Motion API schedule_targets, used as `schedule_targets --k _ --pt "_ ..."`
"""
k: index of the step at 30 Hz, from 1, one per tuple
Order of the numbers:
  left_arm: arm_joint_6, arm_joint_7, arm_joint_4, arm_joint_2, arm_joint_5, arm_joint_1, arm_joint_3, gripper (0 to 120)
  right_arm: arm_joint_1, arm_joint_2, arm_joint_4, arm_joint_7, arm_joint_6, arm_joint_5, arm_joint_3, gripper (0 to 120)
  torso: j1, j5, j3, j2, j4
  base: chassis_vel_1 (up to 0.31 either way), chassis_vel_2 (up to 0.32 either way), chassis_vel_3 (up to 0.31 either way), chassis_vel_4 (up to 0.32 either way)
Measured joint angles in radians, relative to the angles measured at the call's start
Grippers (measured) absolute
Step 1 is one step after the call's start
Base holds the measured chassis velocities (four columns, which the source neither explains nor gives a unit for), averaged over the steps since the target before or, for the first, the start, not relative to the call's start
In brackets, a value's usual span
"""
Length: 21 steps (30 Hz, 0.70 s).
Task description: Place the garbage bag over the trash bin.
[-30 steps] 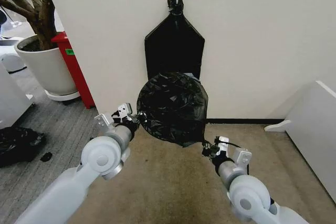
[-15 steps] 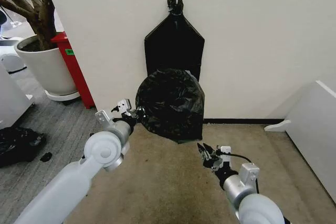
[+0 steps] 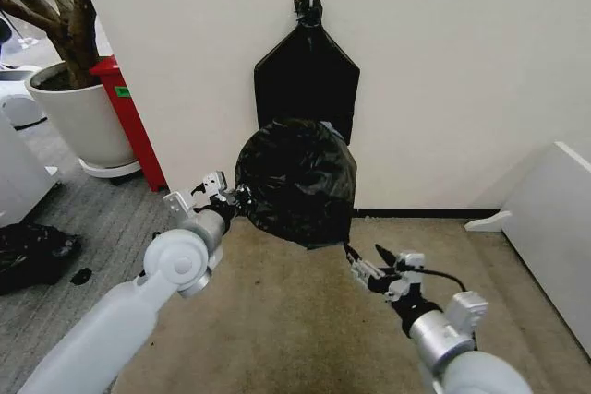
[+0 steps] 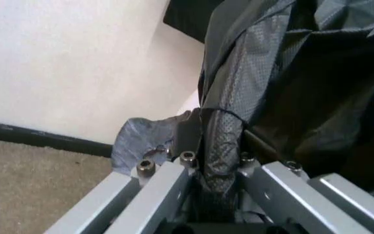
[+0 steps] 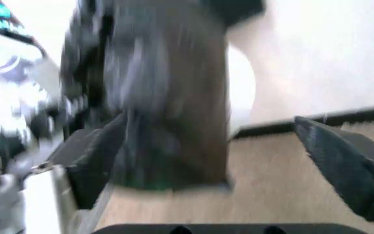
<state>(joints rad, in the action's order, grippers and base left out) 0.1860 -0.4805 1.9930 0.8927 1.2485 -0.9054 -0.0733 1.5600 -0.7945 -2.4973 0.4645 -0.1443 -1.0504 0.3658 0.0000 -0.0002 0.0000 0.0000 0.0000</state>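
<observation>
The garbage bag (image 3: pixel 295 182) is a wrinkled, glossy black sack, bulging round against the wall just above the carpet. The trash bin is hidden behind it in the head view. My left gripper (image 3: pixel 232 198) is at the bag's left edge and shut on a fold of the plastic; in the left wrist view that fold (image 4: pixel 221 141) is pinched between the fingers (image 4: pixel 167 183). My right gripper (image 3: pixel 367 261) hangs open below and right of the bag, apart from it. In the right wrist view the blurred bag (image 5: pixel 154 97) lies beyond the spread fingers (image 5: pixel 343 161).
A flat black bundle (image 3: pixel 307 71) hangs knotted on the wall above the bag. Far left stand a white plant pot (image 3: pixel 83 122) and a red object (image 3: pixel 131 126), with a lumpy dark bag (image 3: pixel 32 256) on the floor. White furniture (image 3: pixel 554 228) borders the right; beige carpet lies in front.
My right gripper has let go of the bag's lower right edge, opened, and drawn back toward me. The bag has shifted slightly up and left, with my left gripper still holding it.
</observation>
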Motion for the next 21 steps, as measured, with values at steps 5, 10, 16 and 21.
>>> schedule_targets --k 5,10,16,21 --pt "-0.029 0.132 -0.021 -0.017 -0.055 -0.029 -0.008 0 -0.069 0.046 -0.009 -0.009 -0.075 -0.291 0.192 100 0.000 0.0004 0.000 0.000 -0.0003 0.000 0.000 0.000 0.000" --pt "-0.080 0.336 -0.027 -0.037 -0.116 -0.062 -0.010 0 -0.262 0.090 0.034 -0.003 -0.196 -0.593 0.268 100 0.000 0.0003 0.000 0.000 0.0002 0.000 0.000 0.000 0.000" --pt "-0.124 0.447 -0.035 -0.054 -0.202 -0.075 -0.011 0 -0.327 0.137 0.143 -0.169 -0.315 -0.668 0.299 100 0.000 0.0001 0.000 0.000 0.0002 0.000 0.000 0.000 0.000" --pt "-0.152 0.516 -0.038 -0.073 -0.257 -0.082 -0.019 0 -0.337 0.142 0.188 -0.201 -0.336 -0.721 0.299 100 0.000 0.0001 0.000 0.000 -0.0001 0.000 0.000 0.000 0.000"
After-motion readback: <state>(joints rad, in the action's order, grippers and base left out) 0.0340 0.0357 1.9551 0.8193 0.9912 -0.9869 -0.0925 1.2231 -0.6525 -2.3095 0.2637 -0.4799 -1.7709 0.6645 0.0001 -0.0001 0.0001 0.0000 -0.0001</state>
